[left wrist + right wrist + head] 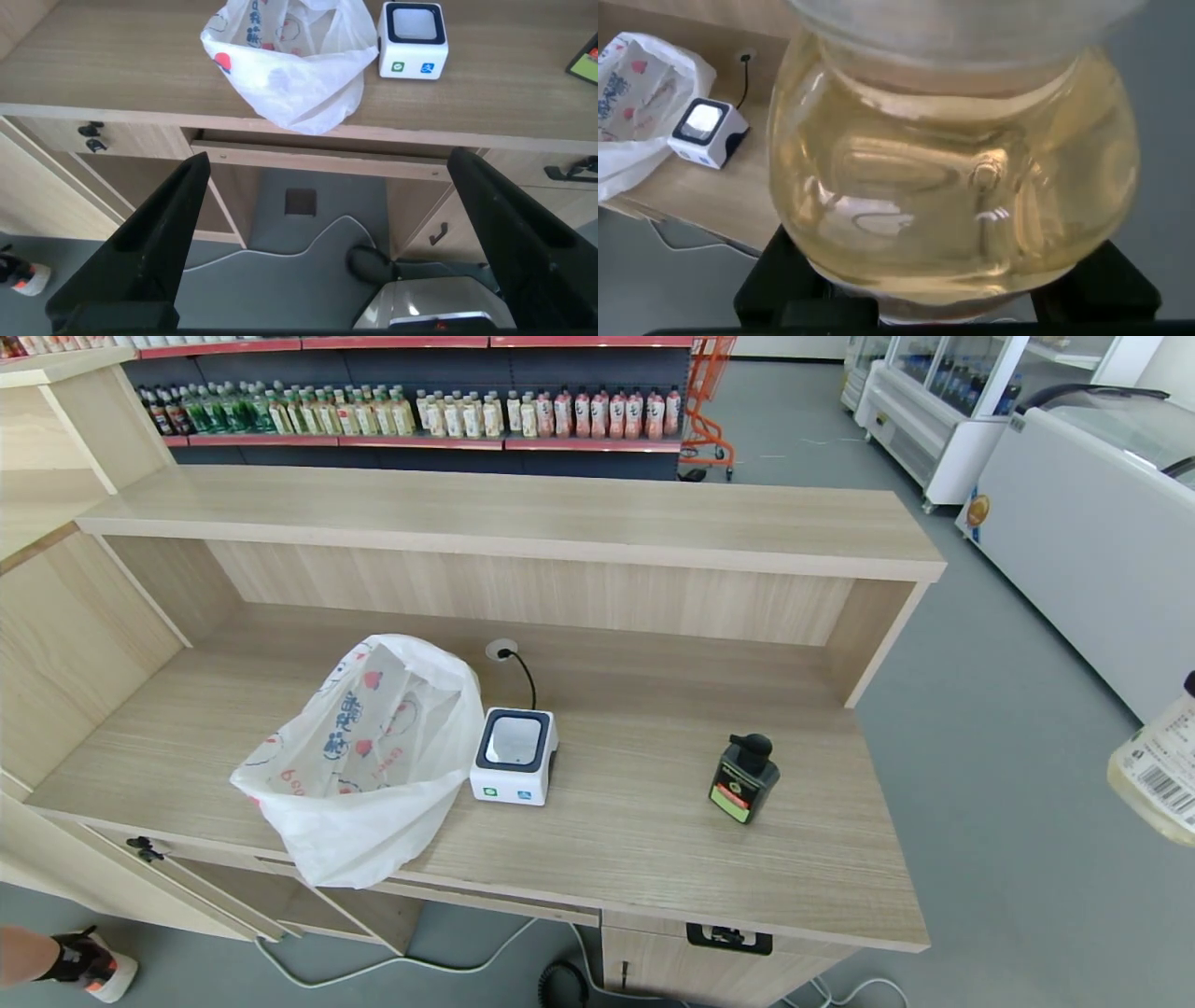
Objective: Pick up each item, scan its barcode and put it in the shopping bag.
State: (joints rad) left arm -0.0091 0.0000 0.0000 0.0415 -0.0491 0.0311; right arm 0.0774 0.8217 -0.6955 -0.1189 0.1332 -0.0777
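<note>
right fingers (775, 294) closed on clear plastic bottle of yellow liquid (1156, 775) (out past the light wooden worktop (607, 840)), left fingers (168, 224) spread wide, empty

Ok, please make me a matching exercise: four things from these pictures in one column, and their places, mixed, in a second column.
1. shopping bag
2. scanner
3. dark bottle
4. bottle of yellow liquid

A. in the air, beyond the counter's right end
B. middle of the counter, beside the bag
C. counter's left part, hanging over its front edge
D. alone on the counter's right part

Pairs: 1-C, 2-B, 3-D, 4-A.
</note>
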